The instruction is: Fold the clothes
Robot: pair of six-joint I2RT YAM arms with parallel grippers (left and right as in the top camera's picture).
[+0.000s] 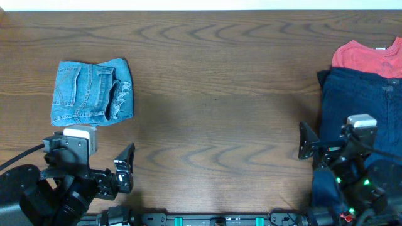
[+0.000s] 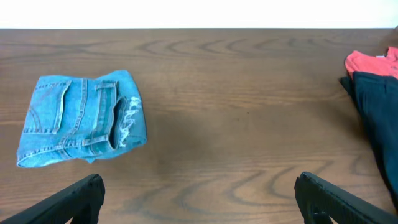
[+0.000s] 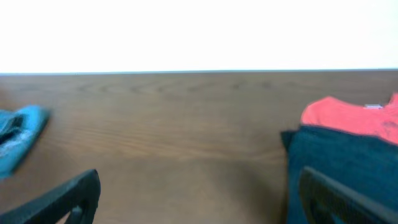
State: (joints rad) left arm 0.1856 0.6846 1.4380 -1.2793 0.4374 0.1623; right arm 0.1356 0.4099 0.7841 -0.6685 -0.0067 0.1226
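The clothes, a pair of light blue faded jeans (image 1: 91, 92), lie folded into a compact bundle at the left of the wooden table (image 1: 220, 94), a back pocket and whitish distressed patches facing up. They show at the left in the left wrist view (image 2: 81, 118) and as a blue edge at the far left in the right wrist view (image 3: 18, 137). My left gripper (image 1: 91, 150) (image 2: 199, 199) hovers in front of the jeans, open and holding nothing. At the front right, my right gripper (image 1: 348, 141) (image 3: 199, 199) is open too, its right finger over dark cloth.
A dark blue garment (image 1: 358, 94) (image 3: 336, 155) lies at the right edge with a red garment (image 1: 367, 58) (image 3: 348, 118) behind it; both also show in the left wrist view, dark (image 2: 376, 106) and red (image 2: 370, 62). Bare wood spans the table's middle.
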